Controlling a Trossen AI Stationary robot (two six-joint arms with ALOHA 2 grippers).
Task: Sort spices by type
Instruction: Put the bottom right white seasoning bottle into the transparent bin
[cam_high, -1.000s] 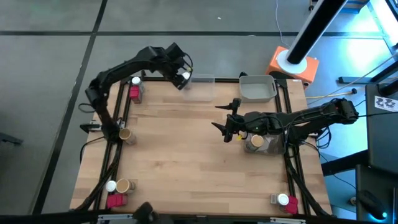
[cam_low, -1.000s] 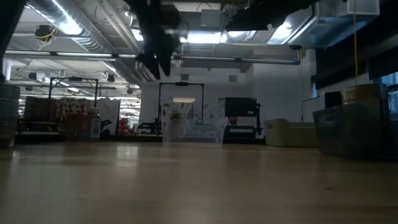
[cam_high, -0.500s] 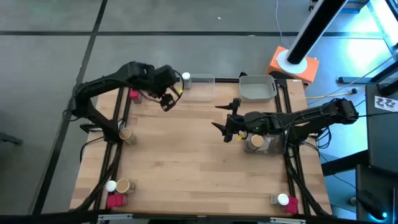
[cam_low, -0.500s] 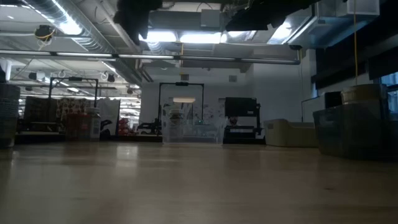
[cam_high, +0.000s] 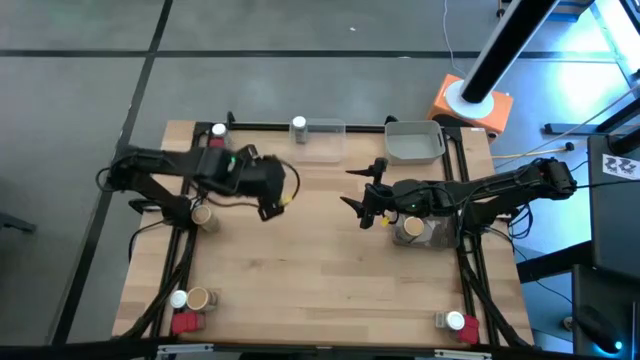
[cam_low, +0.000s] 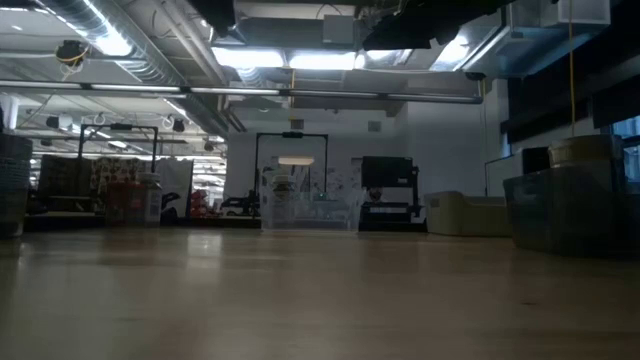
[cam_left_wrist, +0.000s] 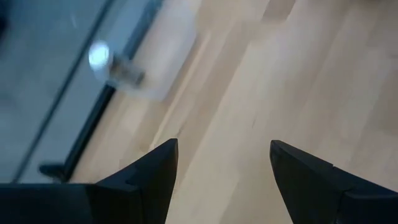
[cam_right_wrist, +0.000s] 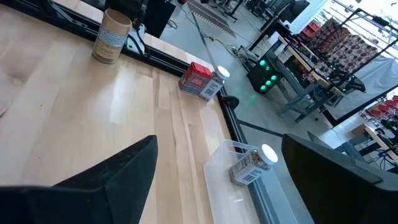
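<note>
Jaws of the left gripper (cam_high: 277, 204) stand apart with nothing between them, over bare wood toward nine o'clock of the worktop (cam_high: 310, 270); its own wrist view shows both dark fingers (cam_left_wrist: 146, 174) spread above the boards; a second ago this gripper was up at the far edge by the clear tray (cam_high: 320, 140), level with a white-lidded jar, and half a second ago it was already drawing back; that white-lidded jar (cam_high: 298, 125) now stands at the tray's left end, at about twelve o'clock; at eleven o'clock, in the corner, a second white-lidded jar (cam_high: 218, 130) sits just beside a red packet (cam_high: 213, 146); a tan round jar (cam_high: 201, 215) stands at nine o'clock close to the left arm; at seven o'clock a white-lidded jar (cam_high: 178, 298), a tan jar (cam_high: 198, 298) and a red packet (cam_high: 186, 322) cluster together; the right gripper (cam_high: 366, 208) hangs right of centre, jaws wide and holding nothing, unmoved over the last second; just beyond it, at three o'clock, a tan jar (cam_high: 408, 229) rests in a clear tray (cam_high: 432, 234); the grey tray (cam_high: 414, 141) lies at one o'clock; a white-lidded jar (cam_high: 456, 322) stands at five o'clock.
</note>
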